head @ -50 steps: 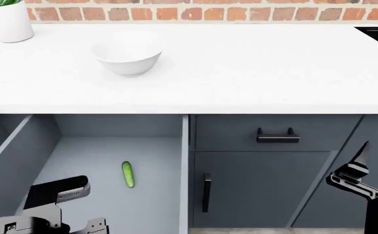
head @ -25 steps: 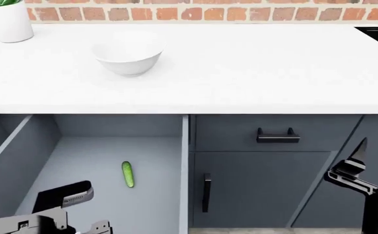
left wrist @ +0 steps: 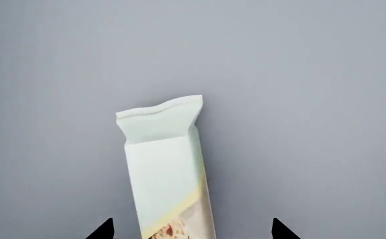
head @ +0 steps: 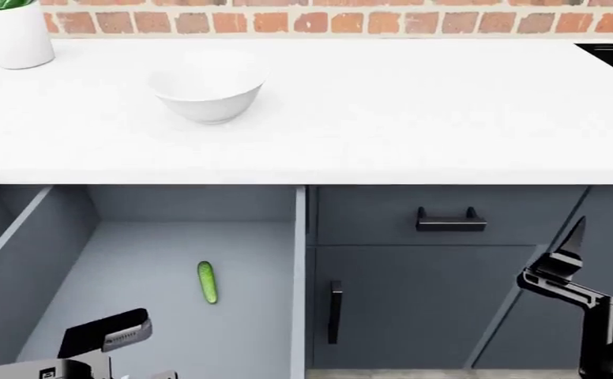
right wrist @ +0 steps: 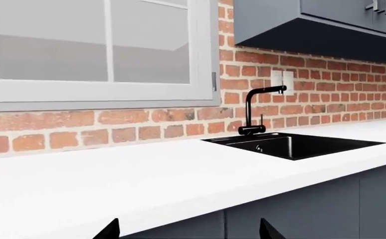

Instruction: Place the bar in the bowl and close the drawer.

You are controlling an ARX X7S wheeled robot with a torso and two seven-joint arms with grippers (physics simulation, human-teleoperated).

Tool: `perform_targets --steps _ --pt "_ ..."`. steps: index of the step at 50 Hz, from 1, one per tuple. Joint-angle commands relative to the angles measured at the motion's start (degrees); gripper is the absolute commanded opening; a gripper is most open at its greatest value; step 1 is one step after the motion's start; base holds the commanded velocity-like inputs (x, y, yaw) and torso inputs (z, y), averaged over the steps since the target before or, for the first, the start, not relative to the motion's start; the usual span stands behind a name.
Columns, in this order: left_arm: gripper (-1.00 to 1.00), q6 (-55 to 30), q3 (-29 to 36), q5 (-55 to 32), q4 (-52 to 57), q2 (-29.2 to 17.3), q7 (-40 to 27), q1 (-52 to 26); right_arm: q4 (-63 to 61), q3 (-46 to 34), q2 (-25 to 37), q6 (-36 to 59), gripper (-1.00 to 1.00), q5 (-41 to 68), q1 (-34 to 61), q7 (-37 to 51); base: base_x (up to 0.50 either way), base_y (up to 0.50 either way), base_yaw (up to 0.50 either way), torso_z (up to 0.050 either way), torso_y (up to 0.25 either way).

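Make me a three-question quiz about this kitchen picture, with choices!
1. Where is the bowl? A on the counter B in the drawer C in the sink
2. What colour is the cucumber? A red B green C blue
3. Is the drawer open? A shut B open C missing

Answers: 1 A, it sits on the white counter. 2 B, it shows green on the grey floor. 3 B, its inside is seen from above, with the bar lying there between the left fingers, untouched.
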Motion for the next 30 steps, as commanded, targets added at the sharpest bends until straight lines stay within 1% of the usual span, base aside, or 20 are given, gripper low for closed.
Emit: perform_targets --steps 1,30 --pt "1.0 0.45 0.27 0.48 -1.09 -0.22 1.91 1.21 0.91 -1.07 0.16 0.43 1.0 -0.22 1.13 0.03 0.0 0.0 0.0 0.0 0.0" --pt "1.0 -1.16 1.98 2.09 -6.45 2.29 6.4 1.78 -0.13 -2.07 1.02 2.27 1.0 -0.31 1.48 0.67 0.0 0.0 0.0 0.0 0.0"
